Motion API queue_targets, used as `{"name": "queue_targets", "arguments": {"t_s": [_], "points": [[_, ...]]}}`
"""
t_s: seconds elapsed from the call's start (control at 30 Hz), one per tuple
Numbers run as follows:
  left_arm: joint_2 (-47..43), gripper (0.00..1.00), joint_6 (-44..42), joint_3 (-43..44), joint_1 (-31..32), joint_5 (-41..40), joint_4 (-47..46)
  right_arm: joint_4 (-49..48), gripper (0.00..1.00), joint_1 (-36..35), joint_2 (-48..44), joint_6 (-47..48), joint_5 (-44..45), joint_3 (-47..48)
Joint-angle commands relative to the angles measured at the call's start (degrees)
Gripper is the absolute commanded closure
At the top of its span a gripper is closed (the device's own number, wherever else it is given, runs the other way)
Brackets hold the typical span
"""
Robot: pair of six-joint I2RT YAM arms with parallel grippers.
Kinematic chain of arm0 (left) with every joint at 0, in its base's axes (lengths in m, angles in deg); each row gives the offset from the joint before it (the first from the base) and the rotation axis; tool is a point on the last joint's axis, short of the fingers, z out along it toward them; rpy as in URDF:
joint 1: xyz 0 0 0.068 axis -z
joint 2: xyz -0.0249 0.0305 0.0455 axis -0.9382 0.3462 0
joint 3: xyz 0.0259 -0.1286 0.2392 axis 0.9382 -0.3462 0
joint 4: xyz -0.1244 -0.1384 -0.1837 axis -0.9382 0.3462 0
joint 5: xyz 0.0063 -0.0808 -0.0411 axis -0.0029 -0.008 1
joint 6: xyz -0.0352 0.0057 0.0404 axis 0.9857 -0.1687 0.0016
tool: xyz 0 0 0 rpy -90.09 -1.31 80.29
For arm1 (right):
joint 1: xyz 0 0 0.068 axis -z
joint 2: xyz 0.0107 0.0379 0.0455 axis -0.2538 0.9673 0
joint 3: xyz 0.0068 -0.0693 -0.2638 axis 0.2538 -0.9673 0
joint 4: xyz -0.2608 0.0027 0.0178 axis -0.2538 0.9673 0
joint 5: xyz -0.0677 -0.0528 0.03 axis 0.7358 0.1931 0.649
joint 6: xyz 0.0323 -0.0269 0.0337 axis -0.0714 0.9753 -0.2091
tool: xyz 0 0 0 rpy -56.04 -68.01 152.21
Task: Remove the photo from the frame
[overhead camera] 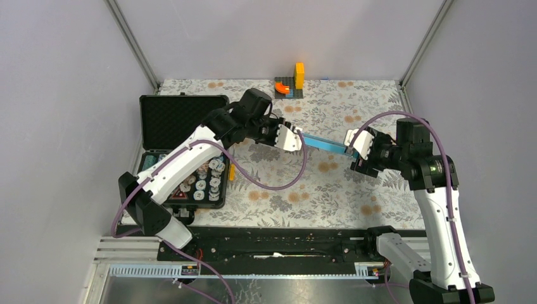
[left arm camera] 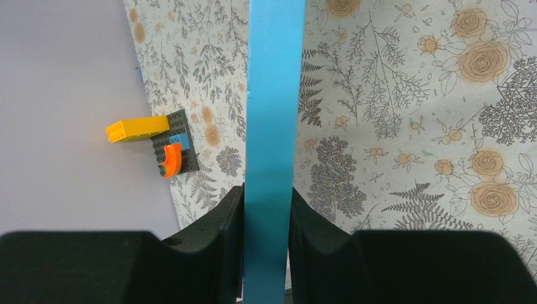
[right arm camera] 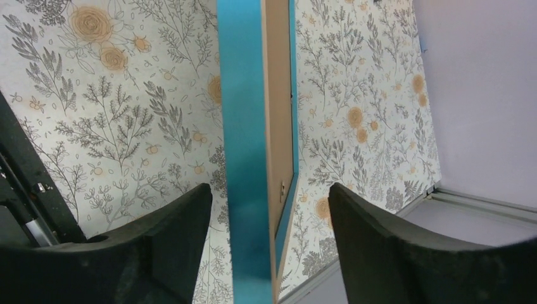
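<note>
The frame (overhead camera: 324, 144) is held on edge over the middle of the table (overhead camera: 329, 190), somewhat nearer the far edge than the near one. Whether its lower edge rests on the cloth cannot be told. The left gripper (left arm camera: 266, 218) is clamped on the frame's thin blue border, with both fingers (left arm camera: 231, 221) pressed flat against its two faces. The right gripper (right arm camera: 269, 209) is spread apart around the opposite end, and a gap is seen on each side between its fingers (right arm camera: 183, 228) and the frame, so nothing is gripped there. The photo cannot be seen in any view and is judged to be inside the frame, behind the brown fibreboard back (right arm camera: 277, 95). What may be a small metal tab (right arm camera: 282, 188) is made out on that back.

The frame is judged to be stiff and fairly light, but its painted border looks smooth and may slide in a one-sided grip. It is best taken at the rim, where it is solid. The photo is expected to be thin, limp and easily creased, so it should be pinched at a free edge or corner once the back is released. The black case (overhead camera: 183, 120) by the left edge and the block model (overhead camera: 290, 84) at the far edge are well apart from the work.
</note>
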Motion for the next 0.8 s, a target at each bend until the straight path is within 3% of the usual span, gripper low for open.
{"name": "queue_targets", "arguments": {"t_s": [0.0, 0.17, 0.37, 0.53, 0.7, 0.77], "points": [[-0.1, 1.00, 4.7, 5.7, -0.2, 3.2, -0.7, -2.7, 0.22, -0.1, 1.6, -4.4, -3.4, 3.0], [1.8, 1.00, 5.9, 9.5, -0.2, 4.0, 1.2, -4.5, 0.16, -3.5, 3.9, -7.8, -2.7, 4.5], [2.5, 1.00, 5.0, 10.6, -0.2, 4.7, 2.0, -10.8, 0.13, -15.9, 7.8, -9.1, 13.6, 3.6], [2.5, 1.00, 4.6, 11.3, -0.2, 6.1, 2.8, -15.0, 0.14, -21.4, 10.4, -8.0, 18.9, 3.6], [2.1, 1.00, 4.6, 11.5, -0.2, 6.9, 2.8, -15.9, 0.30, -23.4, 11.7, -7.1, 19.9, 2.4], [1.7, 1.00, 4.4, 11.0, -0.2, 6.9, 2.8, -16.6, 0.44, -23.6, 11.4, -7.0, 20.2, 1.3]]}}
